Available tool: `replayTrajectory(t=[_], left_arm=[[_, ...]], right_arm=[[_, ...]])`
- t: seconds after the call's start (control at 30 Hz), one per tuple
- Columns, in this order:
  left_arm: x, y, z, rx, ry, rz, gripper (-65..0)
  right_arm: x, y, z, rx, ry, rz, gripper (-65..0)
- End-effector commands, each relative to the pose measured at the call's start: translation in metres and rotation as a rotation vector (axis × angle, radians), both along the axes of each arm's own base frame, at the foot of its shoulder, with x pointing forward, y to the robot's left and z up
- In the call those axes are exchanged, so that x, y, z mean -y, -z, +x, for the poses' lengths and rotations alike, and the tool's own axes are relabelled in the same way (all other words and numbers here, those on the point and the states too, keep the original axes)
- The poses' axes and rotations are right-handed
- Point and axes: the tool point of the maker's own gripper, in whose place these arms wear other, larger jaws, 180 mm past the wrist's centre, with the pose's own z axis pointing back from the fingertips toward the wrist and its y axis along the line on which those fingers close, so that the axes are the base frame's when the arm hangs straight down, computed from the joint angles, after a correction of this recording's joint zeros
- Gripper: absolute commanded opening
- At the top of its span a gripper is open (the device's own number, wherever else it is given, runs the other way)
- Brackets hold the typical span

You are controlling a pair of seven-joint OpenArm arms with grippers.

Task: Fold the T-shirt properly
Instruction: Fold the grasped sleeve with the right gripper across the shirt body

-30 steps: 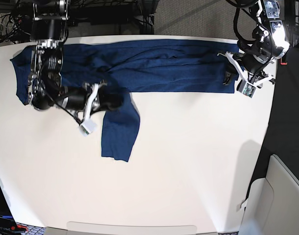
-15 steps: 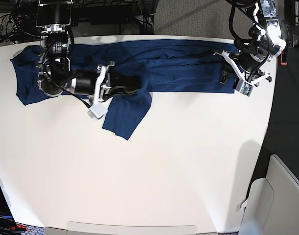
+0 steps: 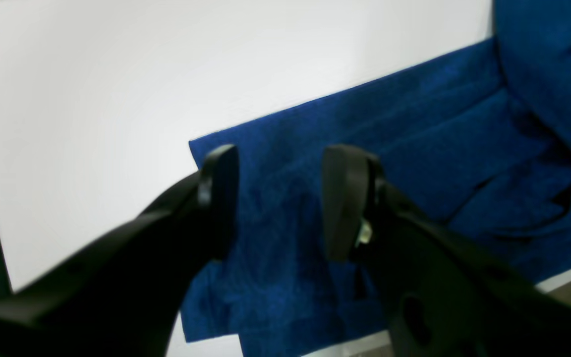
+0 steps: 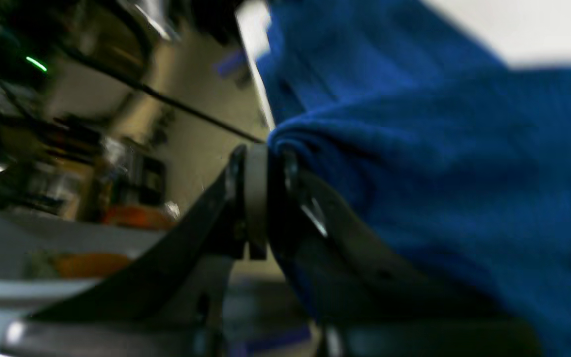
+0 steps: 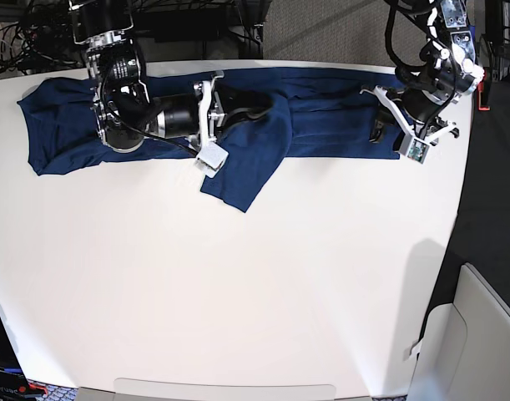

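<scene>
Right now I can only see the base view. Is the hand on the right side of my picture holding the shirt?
Observer: No. The left wrist view shows that left hand with its fingers wide apart over a corner of the T-shirt, and nothing is pinched between them.
Operator: And the other hand?
Observer: In the right wrist view, the right hand has its fingers close together, with a fold of the shirt bunched at their tips.
</scene>
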Motion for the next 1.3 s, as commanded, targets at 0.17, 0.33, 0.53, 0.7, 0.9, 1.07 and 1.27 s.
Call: replayTrajectory(t=[0.17, 0.33, 0.53, 0.7, 0.9, 1.07, 1.27], left_arm=[[0.000, -0.009, 0.005, 0.037, 0.007, -0.002, -38.2], [0.005, -0.008, 0.005, 0.036, 0.007, -0.015, -38.2], [0.006, -0.008, 0.004, 0.037, -0.003, -0.026, -38.2], [0.008, -0.008, 0.004, 0.037, 0.002, -0.027, -38.2], [0.007, -0.009, 0.005, 0.041, -0.003, -0.026, -38.2], [0.006, -0.006, 0.001, 0.029, -0.005, -0.025, -38.2], [0.006, -0.007, 0.001, 0.034, -0.004, -0.024, -38.2]], right_arm=[[0.017, -0.008, 0.016, 0.060, 0.027, -0.025, -32.9], [0.050, -0.029, 0.062, 0.142, 0.188, -0.018, -30.3], [0.095, -0.036, 0.121, 0.302, 0.335, -0.217, -32.5], [0.084, -0.008, 0.132, 0.314, 0.312, -0.386, -32.7], [0.070, 0.024, 0.138, 0.281, 0.311, -0.486, -32.7], [0.070, 0.054, 0.137, 0.237, 0.290, -0.551, -32.9], [0.048, 0.070, 0.122, 0.219, 0.175, -0.570, -56.3]])
